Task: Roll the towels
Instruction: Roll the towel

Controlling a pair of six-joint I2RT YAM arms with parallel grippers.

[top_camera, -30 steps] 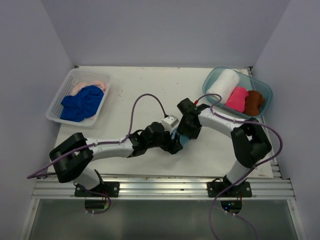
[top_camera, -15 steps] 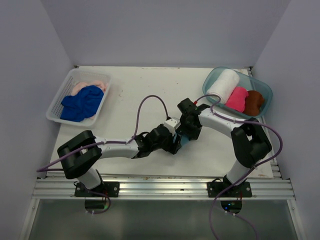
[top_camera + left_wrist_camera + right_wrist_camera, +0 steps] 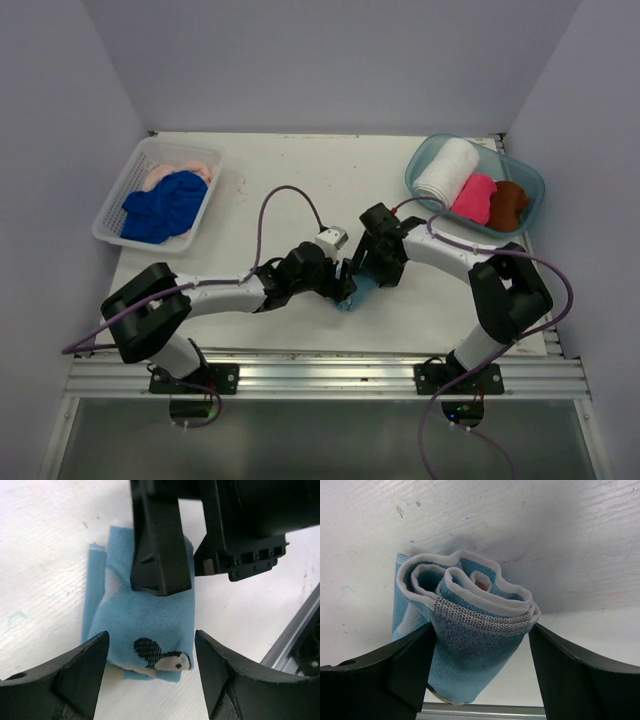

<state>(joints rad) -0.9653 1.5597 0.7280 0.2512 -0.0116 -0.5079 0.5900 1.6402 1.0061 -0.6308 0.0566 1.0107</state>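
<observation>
The light blue cartoon-print towel (image 3: 475, 620) lies rolled on the table (image 3: 300, 170), near its front edge. It is flanked by the right gripper (image 3: 481, 630), whose jaws are spread wider than a second ago; whether the roll is clamped or released cannot be told. The left gripper (image 3: 149, 647) is held unclenched astride one end. The roll is not yet complete or ready for transfer to the clear teal tub (image 3: 530, 180).
</observation>
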